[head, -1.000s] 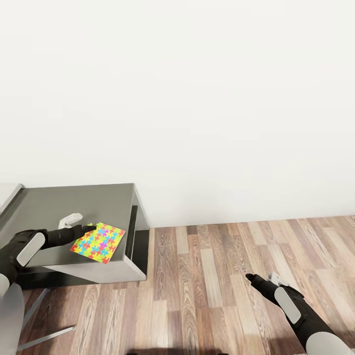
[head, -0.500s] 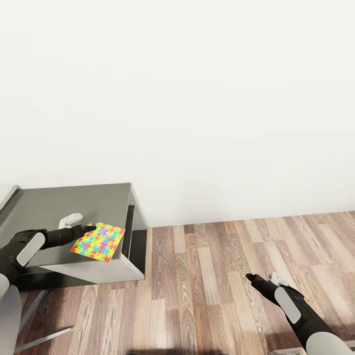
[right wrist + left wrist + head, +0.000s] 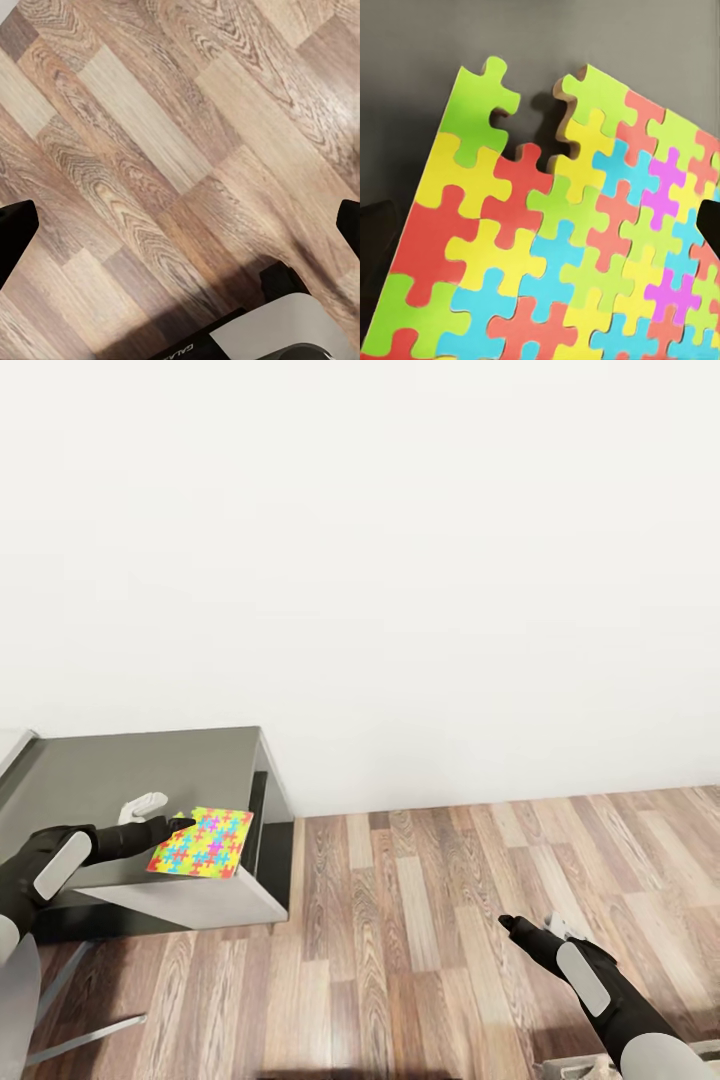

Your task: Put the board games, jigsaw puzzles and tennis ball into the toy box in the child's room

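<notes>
Shift since earlier frame: whole head view has panned slightly, so the dark grey side unit of the desk [image 3: 120, 785] sits a little further left; arms keep their poses. Wood floor [image 3: 450, 920]: bare planks beneath the right gripper [image 3: 507, 926], fingers spread apart, holding nothing. Jigsaw puzzle [image 3: 202, 842]: multicoloured sheet held over the unit's front corner, clamped at one edge by the left gripper [image 3: 180, 823].

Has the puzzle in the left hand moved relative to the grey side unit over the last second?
Yes, it has turned and shifted slightly right. The jigsaw puzzle still overhangs the side unit near its front corner; the whole view shifted, so the camera moved.
</notes>
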You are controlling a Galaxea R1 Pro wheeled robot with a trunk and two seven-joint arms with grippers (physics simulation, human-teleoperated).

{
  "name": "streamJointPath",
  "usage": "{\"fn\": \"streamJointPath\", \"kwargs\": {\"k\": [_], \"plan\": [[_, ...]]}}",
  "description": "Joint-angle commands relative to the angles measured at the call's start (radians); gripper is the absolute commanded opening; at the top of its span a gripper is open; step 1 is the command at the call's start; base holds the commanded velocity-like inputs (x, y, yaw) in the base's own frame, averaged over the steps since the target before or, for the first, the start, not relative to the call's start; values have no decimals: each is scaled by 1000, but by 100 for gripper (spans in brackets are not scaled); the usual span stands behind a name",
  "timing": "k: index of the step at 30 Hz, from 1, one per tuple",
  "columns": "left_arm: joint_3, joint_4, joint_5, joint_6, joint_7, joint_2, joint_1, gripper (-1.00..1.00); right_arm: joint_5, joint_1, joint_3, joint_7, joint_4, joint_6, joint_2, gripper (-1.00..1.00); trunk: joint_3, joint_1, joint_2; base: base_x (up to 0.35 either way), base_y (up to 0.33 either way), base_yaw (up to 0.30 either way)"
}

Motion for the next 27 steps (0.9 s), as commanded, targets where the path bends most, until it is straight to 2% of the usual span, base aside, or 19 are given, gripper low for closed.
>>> {"fn": "streamJointPath", "kwargs": {"k": [1,15,27], "plan": [[-4,0,4,2,-1,1,-1,100,-11,0,-1,-8,-3,5,0,100,-2,1,-2,-19,-22,0],[-4,0,4,2,-1,1,-1,100,-11,0,-1,-8,-3,5,0,100,-2,1,-2,-2,-126,0],[-4,0,5,3,-1,1,-1,100,-9,0,-1,-8,-3,5,8,100,-2,1,-2,0,-18,0]]}}
